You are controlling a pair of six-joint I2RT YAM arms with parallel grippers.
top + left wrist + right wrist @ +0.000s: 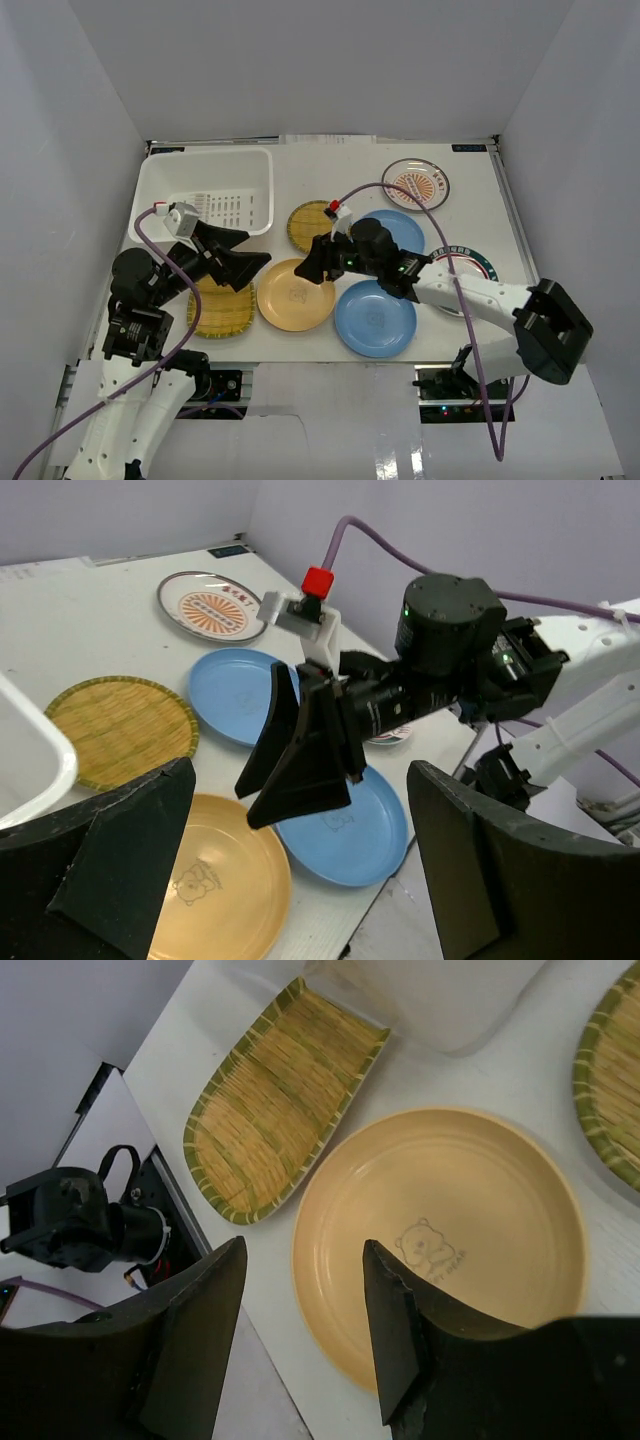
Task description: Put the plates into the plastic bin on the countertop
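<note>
The white plastic bin (205,195) stands at the back left of the countertop (300,185). The plain orange-yellow plate (290,298) lies at the front middle. My right gripper (308,268) is open above that plate's right part. In the right wrist view (300,1330) the plate's near rim (340,1330) lies between the jaws. My left gripper (258,247) is open and empty, just left of the plate, above a yellow woven plate (222,310). A second woven plate (312,225), two light blue plates (375,318) (398,232), an orange-patterned white plate (416,184) and a green-ringed one (470,262) lie to the right.
The bin's rim (40,770) shows at the left of the left wrist view, and the right gripper (300,760) hangs over the orange-yellow plate. The table's front edge runs just below the plates. White walls enclose the sides and back.
</note>
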